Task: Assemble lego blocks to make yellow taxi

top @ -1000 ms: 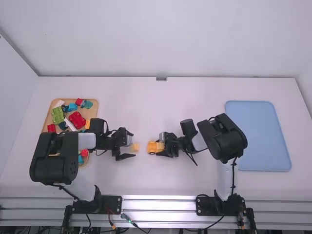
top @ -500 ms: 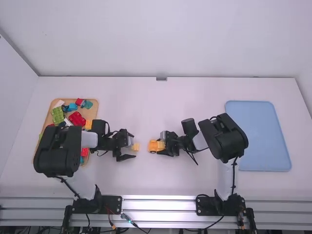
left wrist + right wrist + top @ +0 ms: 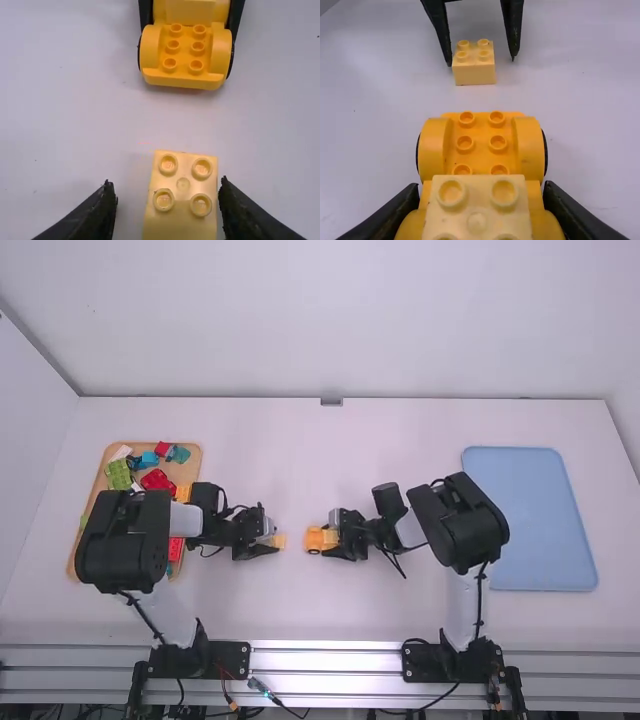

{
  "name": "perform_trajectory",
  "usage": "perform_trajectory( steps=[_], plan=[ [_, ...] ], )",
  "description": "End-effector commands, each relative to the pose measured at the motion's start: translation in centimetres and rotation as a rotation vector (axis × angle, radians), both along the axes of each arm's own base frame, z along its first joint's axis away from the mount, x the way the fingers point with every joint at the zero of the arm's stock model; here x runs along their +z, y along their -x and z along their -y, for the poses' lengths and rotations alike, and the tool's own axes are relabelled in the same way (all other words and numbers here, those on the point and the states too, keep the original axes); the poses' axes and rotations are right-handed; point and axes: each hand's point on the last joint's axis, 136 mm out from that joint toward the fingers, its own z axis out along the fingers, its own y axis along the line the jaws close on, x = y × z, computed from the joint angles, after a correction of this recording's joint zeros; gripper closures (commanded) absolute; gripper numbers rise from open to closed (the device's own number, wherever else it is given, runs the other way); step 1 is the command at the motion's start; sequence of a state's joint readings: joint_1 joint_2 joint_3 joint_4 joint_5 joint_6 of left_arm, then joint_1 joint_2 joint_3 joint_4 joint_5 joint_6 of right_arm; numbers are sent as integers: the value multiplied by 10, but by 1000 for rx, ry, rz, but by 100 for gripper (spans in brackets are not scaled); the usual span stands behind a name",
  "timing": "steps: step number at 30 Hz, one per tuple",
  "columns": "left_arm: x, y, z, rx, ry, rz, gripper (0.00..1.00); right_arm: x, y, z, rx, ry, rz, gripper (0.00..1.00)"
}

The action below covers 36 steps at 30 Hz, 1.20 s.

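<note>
high view, left gripper: the left gripper (image 3: pixel 272 537) is low over the white table (image 3: pixel 360 615), its fingers at the loose yellow block (image 3: pixel 280 541).
high view, car: the orange-yellow car base (image 3: pixel 318 540) is at the right gripper (image 3: pixel 332 542), near the loose yellow block with a gap between.
high view, wooden tray: the wooden tray (image 3: pixel 193 472) lies on the left side, partly under the left arm, holding mixed bricks, among them a green one (image 3: pixel 118 475) and a red one (image 3: pixel 157 481).
high view, blue tray: the blue tray (image 3: pixel 530 520) lies flat at the right, beyond the right arm.
left wrist view, fingers: apart, one on each side of the loose yellow block, one just beside it, the other with a wider gap.
left wrist view, studs: four, facing up on that block; the car base stands in front of it, studs up too.
right wrist view, fingers: clamped on the car base, one against each side.
right wrist view, top block: a pale yellow block (image 3: pixel 476 210) sits on the car base, studs up.
</note>
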<state>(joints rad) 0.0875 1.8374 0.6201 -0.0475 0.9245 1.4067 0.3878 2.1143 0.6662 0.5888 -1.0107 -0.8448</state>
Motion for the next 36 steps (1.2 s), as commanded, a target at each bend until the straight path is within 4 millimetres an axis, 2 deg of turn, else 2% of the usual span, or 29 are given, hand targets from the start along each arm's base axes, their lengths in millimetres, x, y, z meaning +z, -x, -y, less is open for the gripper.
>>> perform_trajectory(
  steps=[1,2,4,7,14,15,16,17,23,27,32,36],
  plan=[
    [2,1,5,-12,29,-9,57,-11,1,6,-31,46,-26,57],
    [2,1,5,-13,29,-9,57,-11,1,6,-31,46,-25,57],
    [2,2,5,-18,28,-5,67,-11,1,6,-33,46,-26,57],
    [2,2,5,-17,28,-6,75,-11,1,6,-32,45,-26,57],
    [6,0,7,-16,47,-5,81,-11,1,6,-33,46,-25,57],
    [11,-1,10,-21,72,-3,86,-11,1,6,-32,45,-25,57],
    [17,-3,12,-25,96,0,97,-11,1,6,-32,45,-25,58],
    [19,-3,12,-27,105,0,98,-11,1,6,-32,45,-24,57],
    [42,-10,16,-41,116,-19,98,-11,0,6,-33,45,-22,56],
    [53,-9,28,-58,114,-15,98,-11,0,6,-32,44,-22,55],
    [48,-15,45,-27,24,-18,98,-11,0,6,-32,45,-21,55],
    [45,-12,68,-71,-21,14,98,-11,0,6,-31,44,-20,55]
  ],
)
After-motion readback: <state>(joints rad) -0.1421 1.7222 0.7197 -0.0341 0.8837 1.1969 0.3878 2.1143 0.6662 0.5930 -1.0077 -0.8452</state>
